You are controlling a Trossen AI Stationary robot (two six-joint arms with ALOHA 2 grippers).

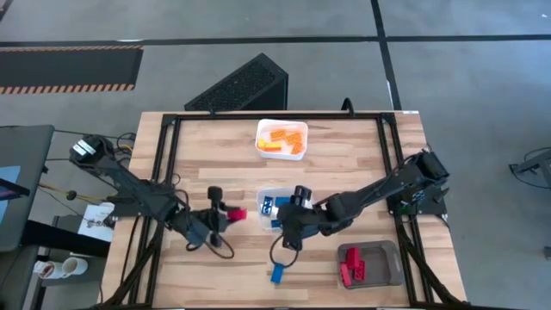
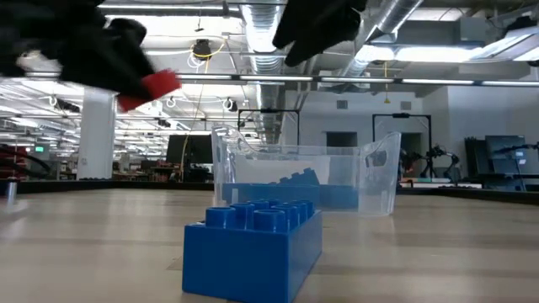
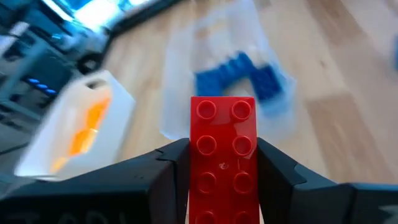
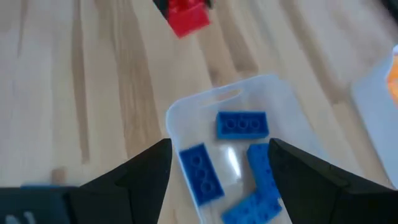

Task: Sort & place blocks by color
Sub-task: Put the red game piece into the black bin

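My left gripper (image 1: pixel 222 216) is shut on a red block (image 1: pixel 235 214) above the table, left of the clear tray (image 1: pixel 263 195). In the low view the red block (image 2: pixel 152 88) is well clear of the table. The clear tray holds several blue blocks (image 4: pixel 242 124). My right gripper (image 4: pixel 221 155) is open and empty above the clear tray's near right part, also seen in the high view (image 1: pixel 291 226). One blue block (image 1: pixel 277 274) rests flat on the table near the front edge, close in the low view (image 2: pixel 253 248). My left gripper pinches the red block's two long sides (image 3: pixel 194 163) between its two fingers (image 3: pixel 171 165). The fingers slant somewhat down, from the table's left, along the block. Its free end (image 3: pixel 222 109) sticks out past the fingertips. The block is lifted clear, studs toward the wrist camera.
A white tray (image 1: pixel 297 153) with orange blocks stands at the table's far middle. A grey tray (image 1: pixel 383 258) with red blocks (image 1: pixel 351 265) stands at the near right. A dark box (image 1: pixel 241 86) lies beyond the far edge.
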